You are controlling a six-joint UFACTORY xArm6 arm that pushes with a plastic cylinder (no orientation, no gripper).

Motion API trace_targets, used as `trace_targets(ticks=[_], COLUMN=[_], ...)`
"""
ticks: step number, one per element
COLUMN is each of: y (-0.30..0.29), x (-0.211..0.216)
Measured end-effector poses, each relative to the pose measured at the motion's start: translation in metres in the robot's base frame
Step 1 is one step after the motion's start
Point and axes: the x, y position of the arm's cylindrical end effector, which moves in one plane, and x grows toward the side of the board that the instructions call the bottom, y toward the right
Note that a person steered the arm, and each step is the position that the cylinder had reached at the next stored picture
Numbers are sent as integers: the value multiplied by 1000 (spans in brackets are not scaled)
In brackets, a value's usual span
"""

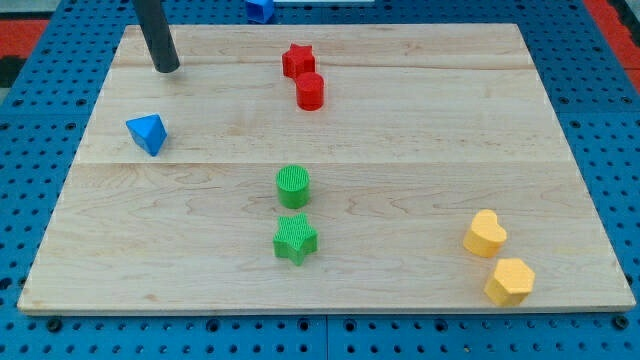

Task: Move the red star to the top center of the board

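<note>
The red star (297, 60) lies near the top middle of the wooden board (420, 150), just above and touching a red cylinder (310, 91). My tip (167, 69) rests on the board at the view's top left, well to the left of the red star and apart from every block. The dark rod rises from it toward the view's top edge.
A blue triangular block (147, 133) lies at the left, below my tip. A green cylinder (293, 185) and a green star (295, 239) sit at the lower middle. A yellow heart (485, 233) and a yellow hexagon (510, 281) sit at the lower right. A blue block (260, 9) lies off the board's top edge.
</note>
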Motion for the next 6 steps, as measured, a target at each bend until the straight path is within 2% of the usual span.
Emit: trace_targets(ticks=[1, 2, 3, 5, 6], y=[20, 68, 136, 160, 209], x=[15, 46, 42, -1, -11])
